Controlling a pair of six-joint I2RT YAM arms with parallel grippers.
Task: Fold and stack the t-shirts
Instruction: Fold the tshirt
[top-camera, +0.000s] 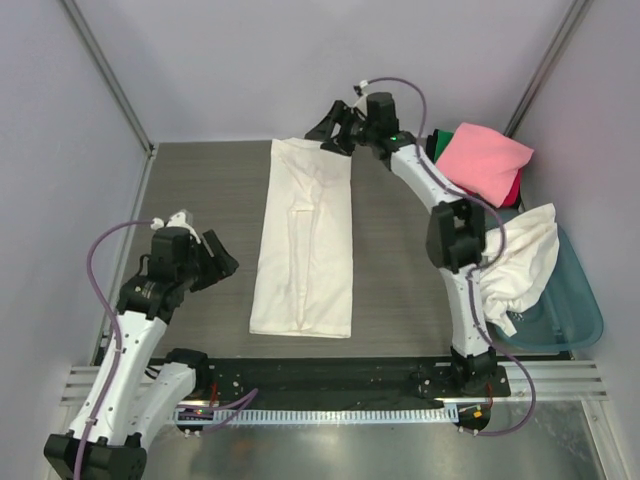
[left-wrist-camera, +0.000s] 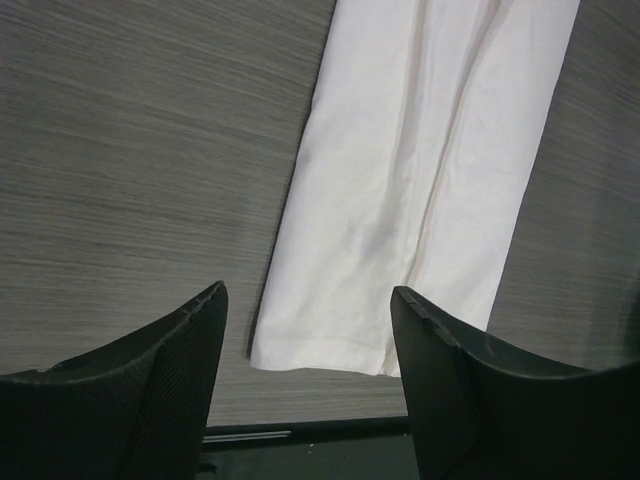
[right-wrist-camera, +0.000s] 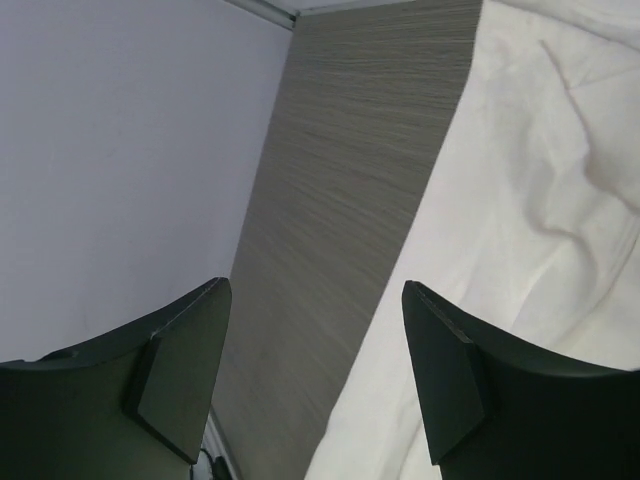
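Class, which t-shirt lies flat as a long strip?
The cream-white t-shirt in the middle of the table. The pink t-shirt lies at the far right edge; the other white t-shirt hangs crumpled over the teal tub.

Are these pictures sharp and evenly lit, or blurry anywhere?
Top view: soft, even light, barely any shadow around the cream shirt. Left wrist view: the left tool looms dark, slightly soft. Right wrist view: the shirt is bright, nearly washed out.

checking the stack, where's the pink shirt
Top view: the pink t-shirt lies on darker shirts at the far right corner, just beyond the teal tub.
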